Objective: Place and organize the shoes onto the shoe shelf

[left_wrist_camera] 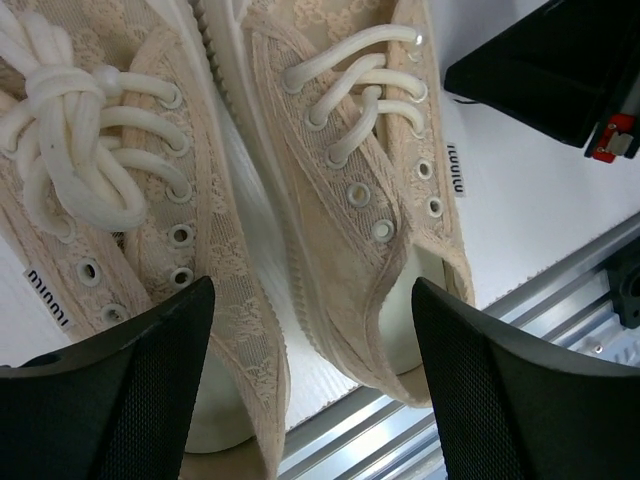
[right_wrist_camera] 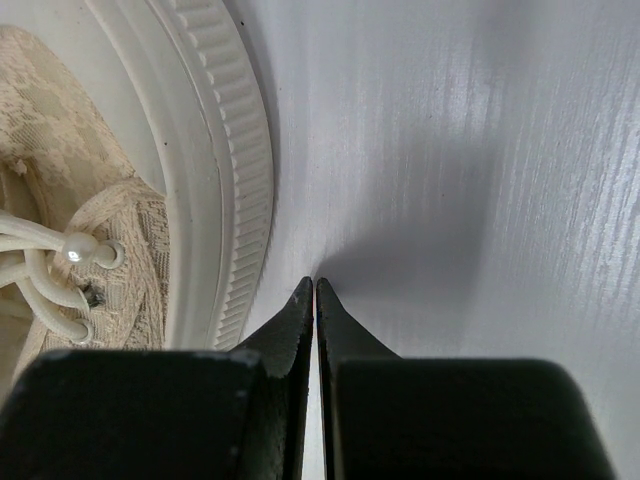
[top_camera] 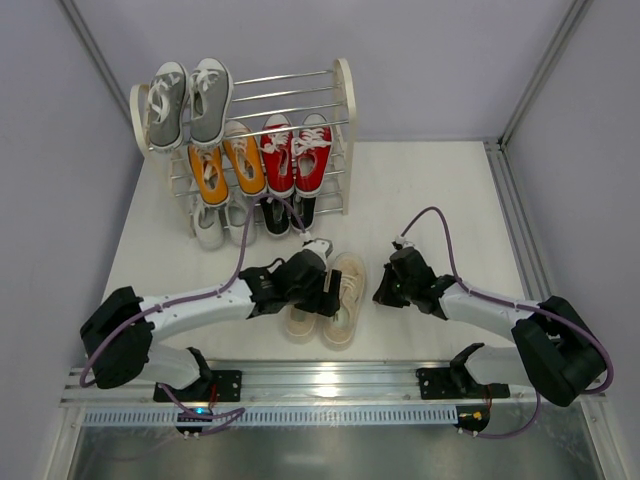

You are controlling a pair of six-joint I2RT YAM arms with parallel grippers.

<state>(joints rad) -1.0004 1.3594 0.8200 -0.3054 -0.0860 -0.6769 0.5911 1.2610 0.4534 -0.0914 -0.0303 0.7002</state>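
Beige pair (top_camera: pixel 327 298) sits on the table (top_camera: pixel 440 190), near edge, toes toward the shoe shelf (top_camera: pixel 345 125), well short of it. Not shelved.

My left claw (top_camera: pixel 316 278) hangs over the pair's heel end, jaws wide, gripping nothing. My right claw (top_camera: pixel 390 287) sits just right of the pair, jaws pressed together, empty.

Top view only: grey pair (top_camera: pixel 188 103) on the upper tier, orange pair (top_camera: pixel 228 160) and red pair (top_camera: pixel 297 155) on the middle one, white pair (top_camera: pixel 220 222) and black pair (top_camera: pixel 285 215) lowest. Upper tier's right side is bare rods.

Left wrist view only: lace fabric, knotted laces and side labels; left claw (left_wrist_camera: pixel 312 300) fingers (left_wrist_camera: pixel 150 380) spread over both heel openings, and the aluminium rail (left_wrist_camera: pixel 400 420) sits below the heels.

Right wrist view only: right claw (right_wrist_camera: pixel 315 288) tips meet just beside the ribbed sole (right_wrist_camera: pixel 225 150); can't tell whether they touch the table.

Hidden: my left arm covers part of the beige pair from above. White and black pairs are mostly under the tier above. Wrist views crop the toes.
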